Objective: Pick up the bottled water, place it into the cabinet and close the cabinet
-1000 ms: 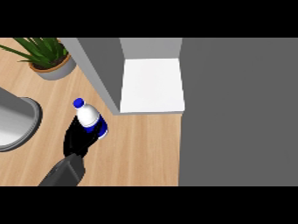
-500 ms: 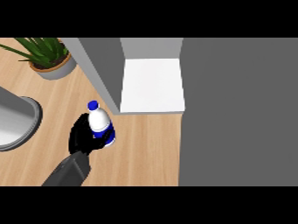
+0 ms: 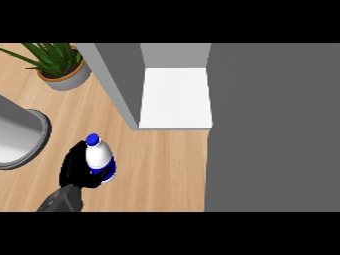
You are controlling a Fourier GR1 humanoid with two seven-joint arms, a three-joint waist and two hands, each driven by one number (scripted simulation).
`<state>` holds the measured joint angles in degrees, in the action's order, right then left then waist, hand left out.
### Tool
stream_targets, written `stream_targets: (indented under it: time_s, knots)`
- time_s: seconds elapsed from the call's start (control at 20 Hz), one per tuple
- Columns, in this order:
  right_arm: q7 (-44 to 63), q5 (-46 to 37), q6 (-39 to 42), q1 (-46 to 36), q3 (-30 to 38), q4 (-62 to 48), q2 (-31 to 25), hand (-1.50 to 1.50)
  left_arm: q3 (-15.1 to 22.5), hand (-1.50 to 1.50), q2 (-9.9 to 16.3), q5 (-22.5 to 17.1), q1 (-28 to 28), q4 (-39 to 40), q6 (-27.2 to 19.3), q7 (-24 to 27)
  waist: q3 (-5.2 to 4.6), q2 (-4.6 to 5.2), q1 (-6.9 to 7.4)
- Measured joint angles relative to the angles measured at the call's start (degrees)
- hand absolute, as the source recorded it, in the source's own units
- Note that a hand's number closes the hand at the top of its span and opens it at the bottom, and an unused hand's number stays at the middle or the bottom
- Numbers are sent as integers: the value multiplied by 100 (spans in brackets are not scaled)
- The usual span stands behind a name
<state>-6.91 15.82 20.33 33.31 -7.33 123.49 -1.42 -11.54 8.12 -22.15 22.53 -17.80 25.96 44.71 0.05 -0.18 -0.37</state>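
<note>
Near the counter's [image 3: 165, 164] lower left, a black hand [image 3: 75, 169], which arm it belongs to unclear, curls its fingers round the upright water bottle [image 3: 98, 158] with its blue cap. Left of it stands a grey cylinder [image 3: 7, 137]. Farther right, the cabinet [image 3: 174, 97] shows its white shelf. A potted plant [image 3: 58, 64] sits far left.

Bottled water [image 3: 98, 155]: lower body hidden by the curled fingers [image 3: 75, 167]. Grey cylinder [image 3: 7, 134] and potted plant [image 3: 58, 64] cut by edges.
</note>
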Motion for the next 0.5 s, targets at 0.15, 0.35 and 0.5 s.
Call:
stream_targets:
  time_s: [0.15, 0.35, 0.5]
  knots:
    - [-22, 14, 17, 89, 30, 55, -25, -150, 17, 150, -16, -112, -209, -343, 100, -266, -1, 0, 18]
    - [-124, -123, 11, 164, -98, 53, 18, -150, 53, 150, -14, -302, -538, -934, 232, -696, -1, -3, 37]
    - [-215, -150, 67, 229, -140, 3, 3, -150, 106, 150, -91, -452, -756, -1508, 211, -1019, 0, -4, 41]
